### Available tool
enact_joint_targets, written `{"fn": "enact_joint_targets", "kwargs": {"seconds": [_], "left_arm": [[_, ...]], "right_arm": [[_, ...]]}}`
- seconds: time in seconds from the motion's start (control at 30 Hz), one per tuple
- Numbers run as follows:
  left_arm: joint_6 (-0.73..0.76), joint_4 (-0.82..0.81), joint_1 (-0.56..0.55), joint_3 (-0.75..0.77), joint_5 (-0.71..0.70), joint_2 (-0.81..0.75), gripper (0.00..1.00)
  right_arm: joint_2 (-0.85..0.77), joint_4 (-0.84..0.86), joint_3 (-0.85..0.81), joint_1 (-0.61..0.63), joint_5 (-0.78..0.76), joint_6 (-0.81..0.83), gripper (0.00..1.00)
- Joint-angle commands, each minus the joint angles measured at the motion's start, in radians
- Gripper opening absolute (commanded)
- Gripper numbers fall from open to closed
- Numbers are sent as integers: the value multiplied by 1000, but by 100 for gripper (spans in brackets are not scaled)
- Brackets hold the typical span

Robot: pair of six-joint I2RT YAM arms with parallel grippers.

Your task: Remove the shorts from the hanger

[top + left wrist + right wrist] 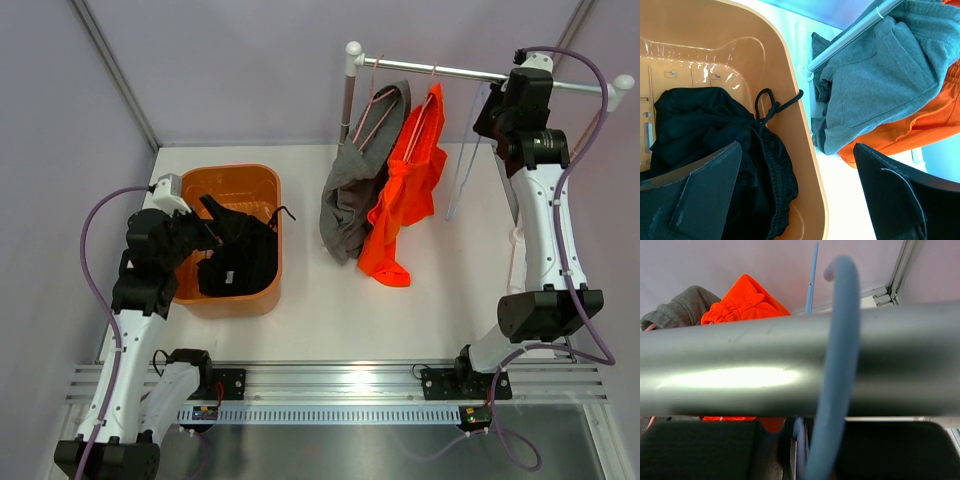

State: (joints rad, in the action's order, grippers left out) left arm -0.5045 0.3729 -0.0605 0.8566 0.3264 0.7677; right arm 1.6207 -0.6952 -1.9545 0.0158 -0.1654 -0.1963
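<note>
The black shorts (238,262) (700,130) lie crumpled in the orange basket (250,180) (807,150), with their drawstring draped over its rim. My left gripper (205,228) (805,200) hovers open above that rim, holding nothing. The grey shorts (350,200) (880,75) and the orange shorts (410,190) (925,125) (740,302) hang on pink hangers (375,110) from the metal rail (450,71) (740,370). Up at the rail, my right gripper (493,115) (799,440) is shut on the neck of a bare blue hanger (462,185) (840,365), and the hanger's hook sits over the rail.
The rail's upright post (348,100) (850,40) stands just left of the grey shorts. Walls close in the table at the back and on both sides. The white tabletop (330,310) lies between the basket and the hanging clothes.
</note>
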Motion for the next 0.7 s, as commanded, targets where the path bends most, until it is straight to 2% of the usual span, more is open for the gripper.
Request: {"fn": "enact_joint_targets", "kwargs": {"seconds": [0.0,0.07,0.13,0.17,0.23,0.27,0.37,0.5,0.67], "left_arm": [[12,-23,4,-4,25,-5,99],[12,-28,4,-7,26,-5,99],[12,-26,4,-8,28,-5,99],[12,-25,4,-10,28,-7,99],[14,-26,4,-11,25,-11,99],[15,-23,4,-13,25,-11,99],[15,-25,4,-14,26,-11,99],[17,-25,4,-16,28,-13,99],[18,-23,4,-18,26,-16,99]], "right_arm": [[-51,-3,48,-8,-19,-9,0],[-67,-3,65,-8,-14,-12,0],[-82,-9,69,-8,-17,-14,5],[-88,-13,71,-8,-26,-15,16],[-111,-15,75,-7,-22,-17,25],[-117,-20,74,-8,-22,-17,35],[-151,-27,75,-8,-29,-22,48],[-206,-49,75,-8,-43,-22,55],[-281,-78,89,-8,-88,-28,59]]}}
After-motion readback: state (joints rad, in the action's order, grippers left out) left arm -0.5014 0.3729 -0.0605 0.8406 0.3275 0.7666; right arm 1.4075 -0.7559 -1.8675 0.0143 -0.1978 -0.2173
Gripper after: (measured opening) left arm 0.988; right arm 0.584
